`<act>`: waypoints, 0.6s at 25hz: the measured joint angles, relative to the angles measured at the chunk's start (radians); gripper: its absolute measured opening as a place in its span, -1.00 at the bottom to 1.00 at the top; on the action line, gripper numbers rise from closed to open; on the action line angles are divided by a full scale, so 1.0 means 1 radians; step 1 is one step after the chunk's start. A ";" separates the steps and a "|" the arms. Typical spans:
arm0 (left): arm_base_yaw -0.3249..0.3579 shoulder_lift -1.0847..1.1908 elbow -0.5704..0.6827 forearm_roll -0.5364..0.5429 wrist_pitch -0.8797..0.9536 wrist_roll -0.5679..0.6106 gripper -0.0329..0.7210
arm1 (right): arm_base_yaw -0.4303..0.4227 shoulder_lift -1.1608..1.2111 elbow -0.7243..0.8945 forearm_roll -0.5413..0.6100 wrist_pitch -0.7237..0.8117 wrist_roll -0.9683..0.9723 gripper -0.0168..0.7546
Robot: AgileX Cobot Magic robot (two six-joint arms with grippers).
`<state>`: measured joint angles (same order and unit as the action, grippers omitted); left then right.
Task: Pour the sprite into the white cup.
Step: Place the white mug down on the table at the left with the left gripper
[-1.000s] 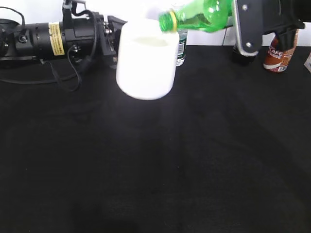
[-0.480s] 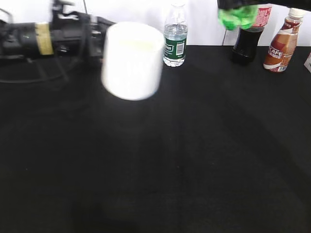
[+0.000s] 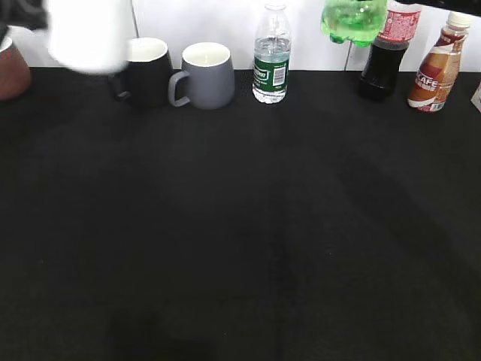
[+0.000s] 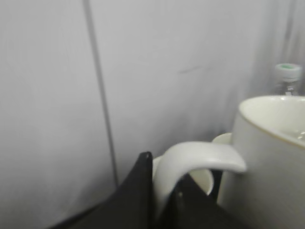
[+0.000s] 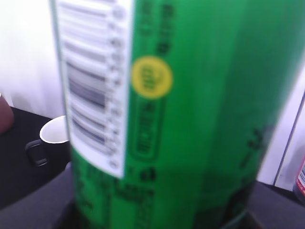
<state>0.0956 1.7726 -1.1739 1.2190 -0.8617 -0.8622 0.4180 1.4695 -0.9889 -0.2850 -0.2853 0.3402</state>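
The white cup (image 3: 89, 34) hangs blurred at the top left of the exterior view, above the black mug. In the left wrist view my left gripper (image 4: 164, 186) is shut on the cup's loop handle, and the cup's body (image 4: 271, 167) is at the right. The sprite (image 3: 353, 21) shows only its green lower end at the top edge, right of centre, held in the air. In the right wrist view the sprite (image 5: 181, 119) fills the frame with its barcode patch at the left. My right gripper (image 5: 157, 218) is shut on it, with only dark finger parts showing at the bottom corners.
Along the back edge of the black table stand a black mug (image 3: 146, 71), a grey mug (image 3: 203, 75), a small clear water bottle (image 3: 270, 56), a dark cola bottle (image 3: 387, 53) and a brown coffee bottle (image 3: 436, 64). A brown object (image 3: 11, 75) sits at the far left.
The white cup has moved from the middle back to the upper left. The sprite has gone from tilted over the cup to held higher at the right. The left arm has almost left the exterior view.
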 joint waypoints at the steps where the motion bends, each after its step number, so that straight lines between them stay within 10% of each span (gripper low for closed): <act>1: 0.017 -0.001 0.030 -0.055 0.004 0.005 -0.81 | 0.000 0.000 0.000 0.000 -0.001 0.000 0.05; 8: 0.032 -0.053 0.416 -0.910 -0.130 0.516 -0.81 | 0.000 0.000 0.012 -0.002 -0.029 0.002 0.05; 15: -0.060 -0.027 0.525 -1.275 -0.234 0.754 -0.81 | 0.000 0.003 0.077 -0.002 -0.135 0.002 0.05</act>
<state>0.0356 1.7451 -0.6485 -0.0562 -1.0955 -0.1082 0.4180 1.4720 -0.9117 -0.2868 -0.4206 0.3421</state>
